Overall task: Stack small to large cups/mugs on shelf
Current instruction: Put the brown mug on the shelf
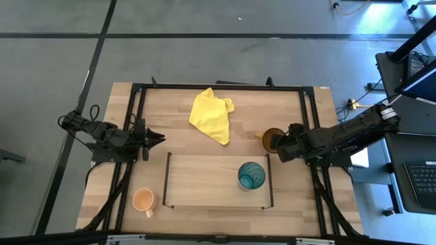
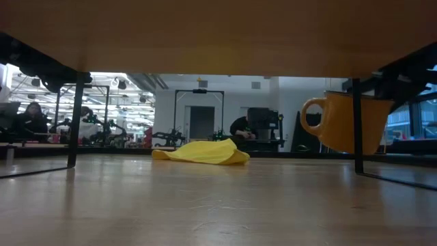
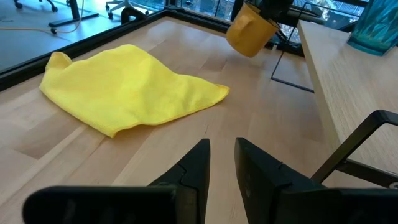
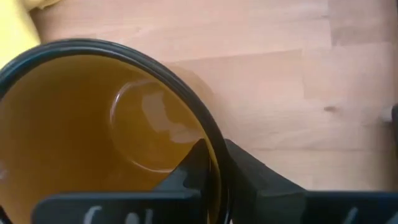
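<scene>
from above, the right gripper [image 1: 281,144] clamps the rim of the amber mug [image 1: 272,139] just beyond the shelf [image 1: 204,178], whose board carries the teal tumbler [image 1: 251,175] near its right end. the small orange mug [image 1: 144,200] sits on the bench [image 1: 122,211] left of the shelf, and a yellow cloth [image 1: 212,114] lies farther back. the left gripper [image 1: 155,139] waits at the bench's left side.

at bench level, the amber mug [image 2: 345,121] hangs clear of the surface.

the left wrist view shows the left gripper [image 3: 222,149] empty, its fingers a narrow slit apart.

the right wrist view shows the fingers [image 4: 193,165] pinching the mug wall [image 4: 93,124].
</scene>
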You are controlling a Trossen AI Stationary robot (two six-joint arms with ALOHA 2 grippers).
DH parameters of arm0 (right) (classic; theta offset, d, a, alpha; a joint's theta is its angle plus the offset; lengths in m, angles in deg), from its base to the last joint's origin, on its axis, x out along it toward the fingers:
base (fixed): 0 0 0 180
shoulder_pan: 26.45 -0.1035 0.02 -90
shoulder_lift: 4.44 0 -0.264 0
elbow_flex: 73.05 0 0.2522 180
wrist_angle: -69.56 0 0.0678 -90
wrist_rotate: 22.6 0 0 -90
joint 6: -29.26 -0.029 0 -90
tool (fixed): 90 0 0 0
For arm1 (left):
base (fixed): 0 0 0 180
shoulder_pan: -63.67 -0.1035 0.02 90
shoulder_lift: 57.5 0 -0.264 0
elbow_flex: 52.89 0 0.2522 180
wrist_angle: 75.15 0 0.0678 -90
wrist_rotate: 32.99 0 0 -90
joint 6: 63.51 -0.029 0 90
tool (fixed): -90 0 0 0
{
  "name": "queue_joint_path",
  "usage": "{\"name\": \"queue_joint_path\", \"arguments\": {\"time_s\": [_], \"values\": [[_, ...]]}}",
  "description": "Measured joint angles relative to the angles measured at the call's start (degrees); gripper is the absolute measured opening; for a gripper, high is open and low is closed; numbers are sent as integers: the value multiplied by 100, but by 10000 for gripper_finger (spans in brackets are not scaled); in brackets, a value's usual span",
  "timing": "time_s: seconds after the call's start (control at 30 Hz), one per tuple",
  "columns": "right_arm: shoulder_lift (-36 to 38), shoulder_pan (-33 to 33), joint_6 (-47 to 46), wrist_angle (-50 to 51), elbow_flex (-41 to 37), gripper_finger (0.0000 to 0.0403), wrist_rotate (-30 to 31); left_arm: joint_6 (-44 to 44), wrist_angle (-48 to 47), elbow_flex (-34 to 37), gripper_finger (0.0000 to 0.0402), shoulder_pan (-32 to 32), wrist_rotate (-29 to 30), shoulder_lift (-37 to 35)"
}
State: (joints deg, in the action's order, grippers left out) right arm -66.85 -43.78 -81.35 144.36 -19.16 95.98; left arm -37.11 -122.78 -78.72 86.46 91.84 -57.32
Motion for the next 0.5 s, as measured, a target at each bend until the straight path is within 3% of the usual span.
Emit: {"name": "queue_joint_path", "arguments": {"time_s": [0.5], "values": [[4,1236,2087,-1172,8,30,-233,-1,2,0,69,0,2,-1]]}}
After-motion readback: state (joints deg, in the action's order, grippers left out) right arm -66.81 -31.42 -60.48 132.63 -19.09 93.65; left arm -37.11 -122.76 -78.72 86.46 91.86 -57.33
